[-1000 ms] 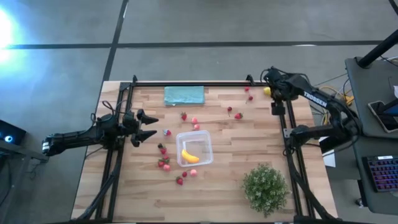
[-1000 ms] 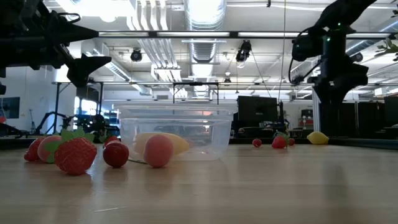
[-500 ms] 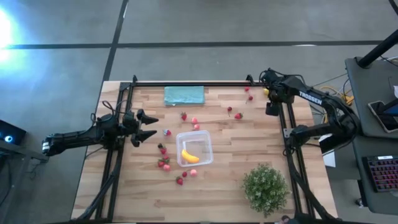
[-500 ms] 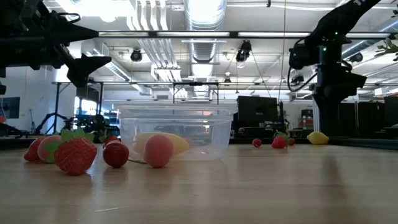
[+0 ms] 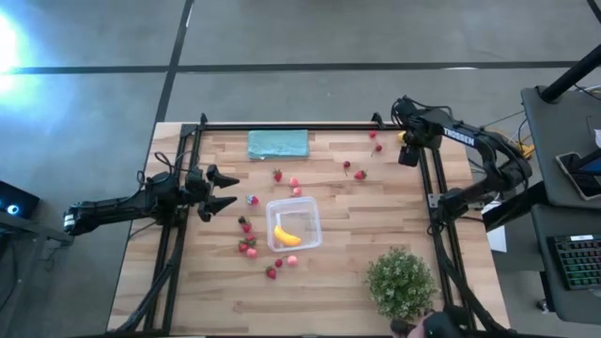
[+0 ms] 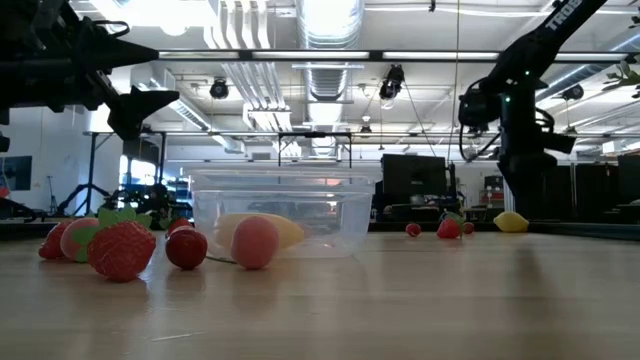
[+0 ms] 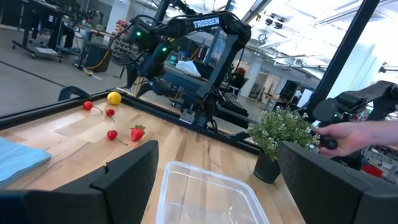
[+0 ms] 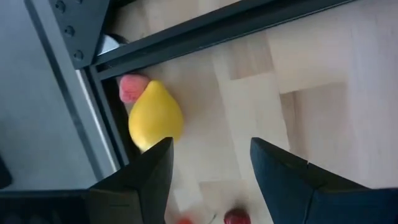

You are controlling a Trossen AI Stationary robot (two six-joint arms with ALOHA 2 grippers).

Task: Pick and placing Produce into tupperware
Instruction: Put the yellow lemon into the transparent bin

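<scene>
The clear tupperware [image 5: 294, 223] stands mid-table with a yellow banana [image 5: 286, 236] inside it. Red and pink strawberries [image 5: 248, 246] lie loose on the wood around it, and others [image 5: 353, 171] lie farther right. A yellow lemon [image 8: 155, 116] lies in the far right corner against the black frame rail, with a pink fruit [image 8: 130, 87] beside it. My right gripper [image 8: 210, 155] hangs open above the wood just beside the lemon, pointing steeply down. My left gripper [image 5: 221, 190] waits open and level at the table's left, facing the tupperware [image 7: 211, 193].
A bushy green plant [image 5: 402, 282] stands near the front right. A teal cloth [image 5: 278, 144] lies flat at the far edge. Black frame rails [image 5: 437, 216] run along the table's sides. A person's hand [image 7: 348, 134] shows beyond the plant.
My right gripper has come down toward the lemon in the far right corner, shifting a little toward the table's left and rolling somewhat about its own axis. Its fingers keep the same gap.
</scene>
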